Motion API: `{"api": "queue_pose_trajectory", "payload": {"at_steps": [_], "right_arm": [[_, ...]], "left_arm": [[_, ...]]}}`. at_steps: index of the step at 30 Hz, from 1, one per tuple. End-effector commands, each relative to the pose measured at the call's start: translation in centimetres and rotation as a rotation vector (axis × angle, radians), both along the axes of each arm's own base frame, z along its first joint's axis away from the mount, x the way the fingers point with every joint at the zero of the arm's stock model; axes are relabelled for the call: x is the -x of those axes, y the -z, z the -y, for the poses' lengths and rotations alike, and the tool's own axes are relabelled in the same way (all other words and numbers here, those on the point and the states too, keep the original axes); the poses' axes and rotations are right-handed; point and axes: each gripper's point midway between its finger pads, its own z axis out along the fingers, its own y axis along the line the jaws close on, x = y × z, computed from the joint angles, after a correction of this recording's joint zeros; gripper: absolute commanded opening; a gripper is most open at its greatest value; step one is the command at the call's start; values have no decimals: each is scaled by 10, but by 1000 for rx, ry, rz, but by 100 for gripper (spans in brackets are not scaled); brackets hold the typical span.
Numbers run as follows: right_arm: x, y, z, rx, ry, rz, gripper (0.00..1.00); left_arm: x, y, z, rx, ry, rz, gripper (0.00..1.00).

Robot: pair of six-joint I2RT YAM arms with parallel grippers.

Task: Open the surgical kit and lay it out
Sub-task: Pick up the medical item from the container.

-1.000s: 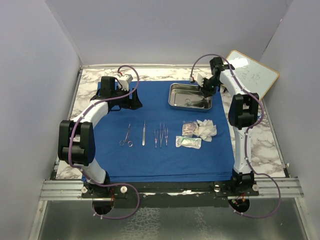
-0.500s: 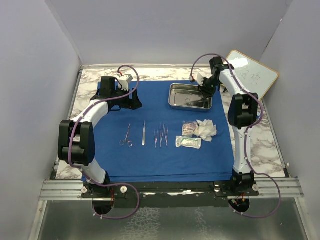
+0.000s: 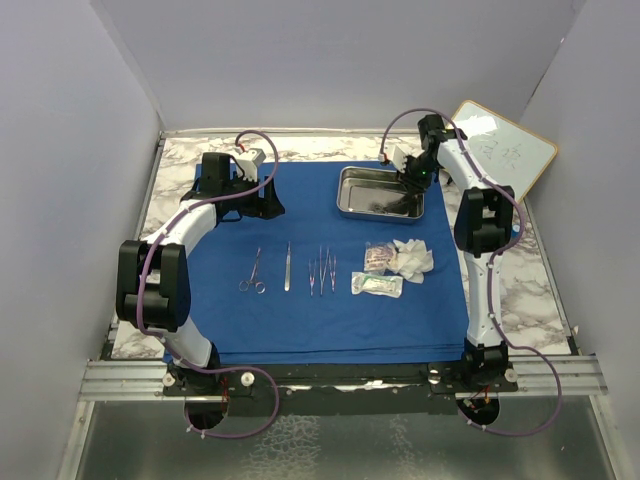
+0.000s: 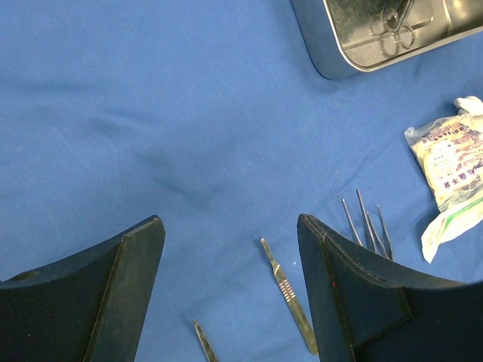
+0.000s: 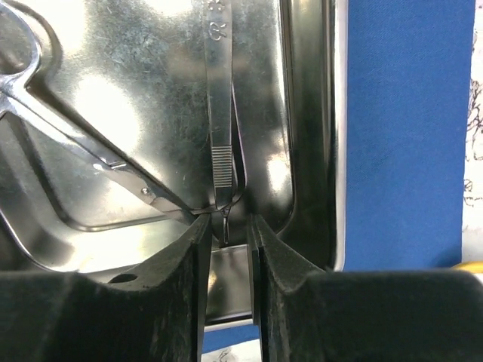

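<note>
Found right gripper [image 5: 228, 226] narrowly parted astride scalpel handle's end, unclamped; judged steel light, slick, rigid; ribbed patch [image 5: 223, 166] just ahead suited pinching.

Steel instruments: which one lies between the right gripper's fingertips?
The ribbed scalpel handle in the tray; its tip lies between the right gripper's fingertips. The scissors beside it and the instruments on the blue cloth do not.
</note>
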Motion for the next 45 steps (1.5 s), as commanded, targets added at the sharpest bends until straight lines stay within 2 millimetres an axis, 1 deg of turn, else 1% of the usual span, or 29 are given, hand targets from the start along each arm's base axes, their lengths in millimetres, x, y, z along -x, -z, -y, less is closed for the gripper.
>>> {"api": "queue_pose_trajectory", "payload": {"at_steps": [1,8,13,16,20,25,27,30,37,42,45], "right_arm": [[-4,12,10,36,15,-13,25],[3,22,15,67,8,-56,27],[8,30,18,85,0,-85,27],[11,34,19,93,-6,-107,23],[12,39,21,106,-14,-120,15],[8,39,20,101,-19,-108,4],[5,34,18,88,-20,-93,1],[1,24,12,59,-23,-69,1],[-5,-19,-6,-50,-39,12,1],[-4,-43,-16,-105,-49,48,1],[-1,-50,-17,-115,-51,52,1]], "left_arm": [[1,-1,2,25,11,4,74],[0,0,2,27,11,0,74],[1,1,2,29,11,-4,74],[1,1,2,28,11,-5,74],[1,2,2,28,12,-5,74],[0,2,2,27,13,-5,74],[0,2,2,27,12,-4,74],[0,2,2,27,13,-3,74],[1,-3,2,26,11,8,74],[1,-6,1,24,11,19,74],[1,-7,1,25,10,21,74]]}}
